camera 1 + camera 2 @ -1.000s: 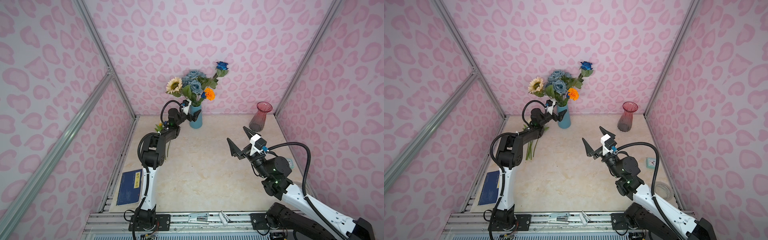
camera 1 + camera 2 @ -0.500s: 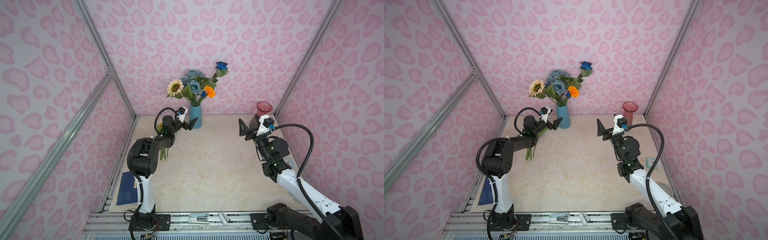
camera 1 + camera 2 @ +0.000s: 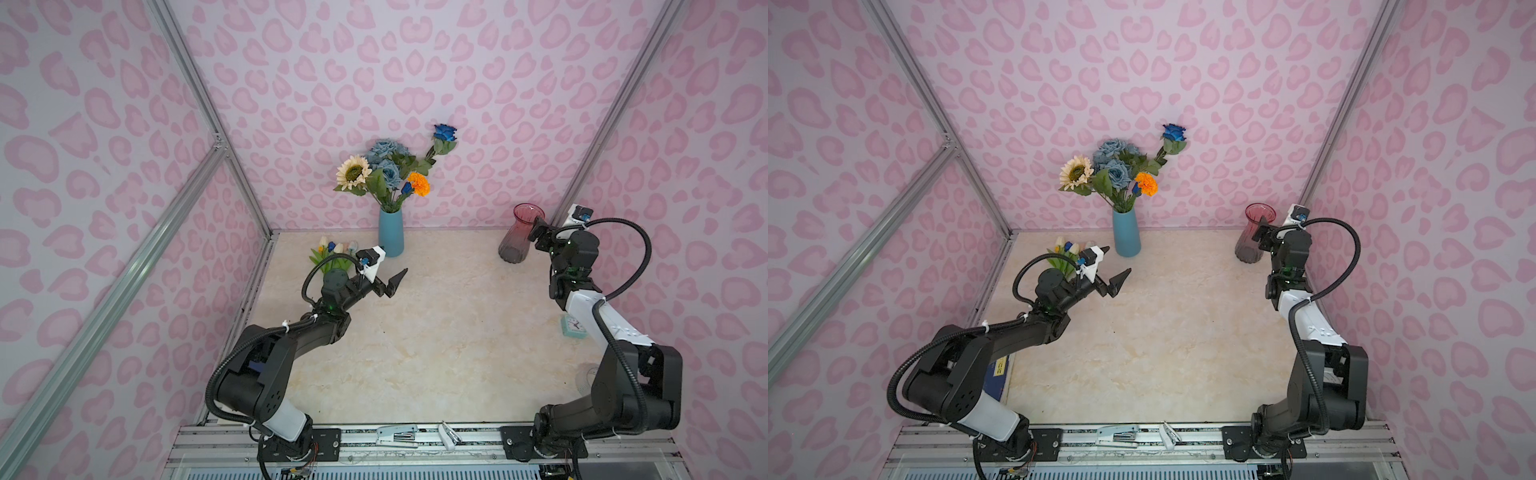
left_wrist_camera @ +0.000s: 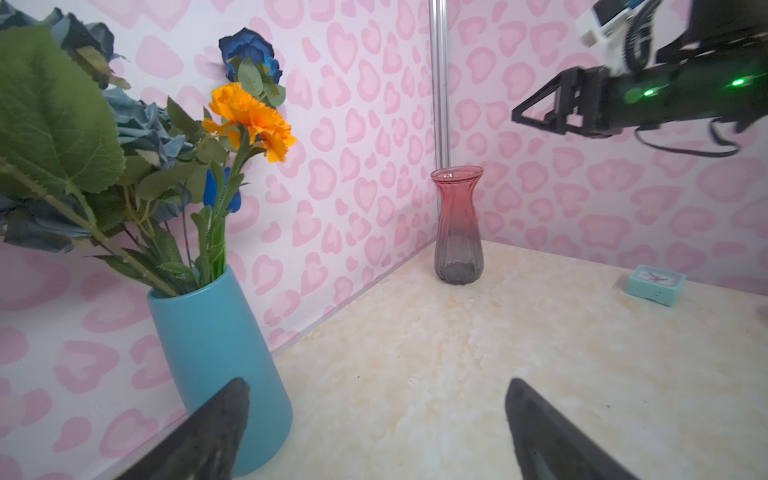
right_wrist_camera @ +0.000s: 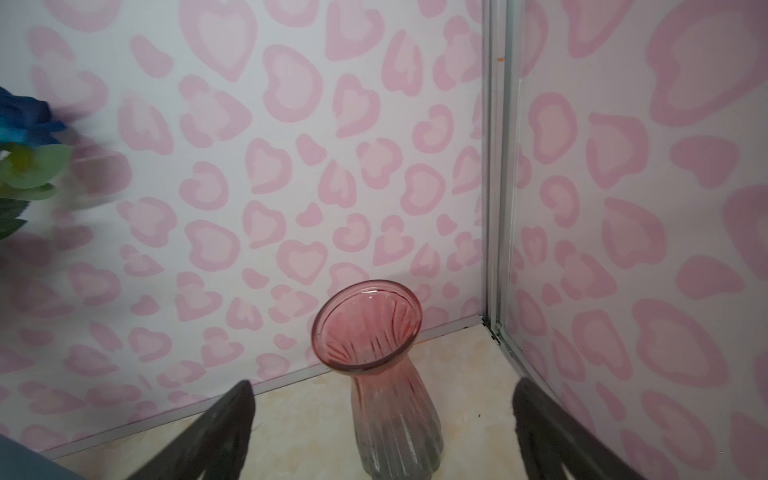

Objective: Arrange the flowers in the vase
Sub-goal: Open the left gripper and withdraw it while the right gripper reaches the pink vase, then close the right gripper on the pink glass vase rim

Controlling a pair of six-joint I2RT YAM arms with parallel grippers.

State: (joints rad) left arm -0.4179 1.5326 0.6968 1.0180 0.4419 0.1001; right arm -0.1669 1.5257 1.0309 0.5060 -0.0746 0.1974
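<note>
A blue vase (image 3: 391, 232) stands at the back centre. It holds a cream sunflower (image 3: 353, 172), dusty-blue roses (image 3: 384, 151), a bright blue rose (image 3: 444, 133) and an orange marigold (image 3: 419, 183). Small tulips (image 3: 332, 249) lie on the table to its left. My left gripper (image 3: 392, 262) hangs open in front of the blue vase (image 4: 216, 345), holding nothing. At the back right an empty pink glass vase (image 3: 517, 235) stands upright. My right gripper (image 3: 536, 237) is open close beside its rim. In the right wrist view the vase (image 5: 395, 419) shows between the spread fingers, untouched.
A small teal clock (image 3: 573, 326) sits by the right wall near my right arm. A blue pad (image 3: 998, 370) lies at the table's left edge under my left arm. A stapler (image 3: 397, 434) rests on the front rail. Pink walls close in three sides.
My right arm swung from the middle of the table to the back right, up to the pink vase. My left gripper drew back from the blue vase toward the front, still open.
</note>
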